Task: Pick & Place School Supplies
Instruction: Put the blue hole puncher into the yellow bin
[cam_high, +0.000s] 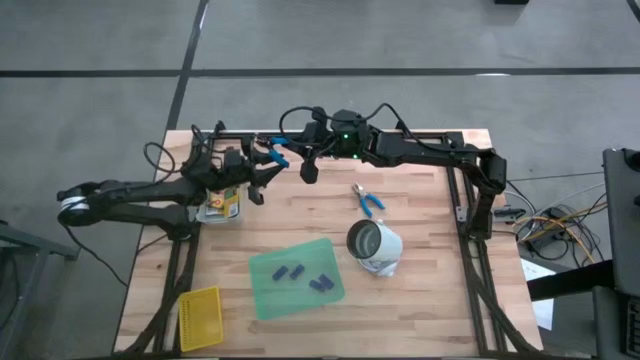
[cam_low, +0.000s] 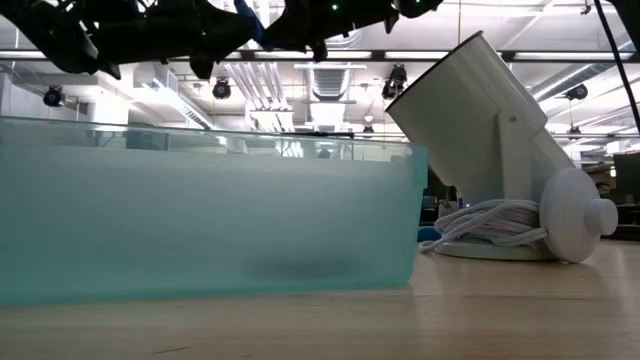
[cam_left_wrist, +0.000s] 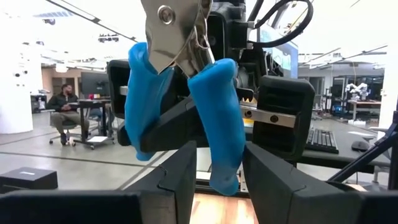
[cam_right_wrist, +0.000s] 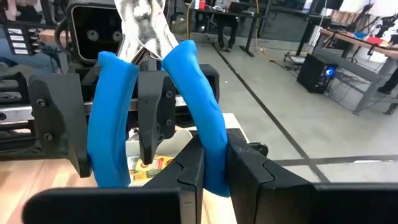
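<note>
A blue-handled metal tool (cam_high: 275, 153) is up in the air over the far left part of the table, between my two grippers. My right gripper (cam_right_wrist: 216, 177) is shut on one of its handles. My left gripper (cam_left_wrist: 219, 183) is open, its fingers on either side of the other handle (cam_left_wrist: 217, 143), with a gap on one side. A second blue-handled tool (cam_high: 368, 200) lies flat on the table. Yellow-and-green crayon boxes (cam_high: 222, 205) sit under my left arm. Several purple-blue pieces (cam_high: 290, 272) lie in the green bin (cam_high: 296, 300). My right gripper pinches one blue handle (cam_right_wrist: 208, 146) of the tool near its free end between its two fingers (cam_right_wrist: 249, 177). It reaches in from the table's right. The tool is lifted clear of the table, with its metal jaws (cam_right_wrist: 142, 25) pointing away from the fingers.
A white lamp-like object (cam_high: 375, 248) with a coiled cord lies right of the green bin and fills the right of the low view (cam_low: 500, 150). A yellow mesh basket (cam_high: 200, 318) sits at the near left corner. People sit in the room behind.
</note>
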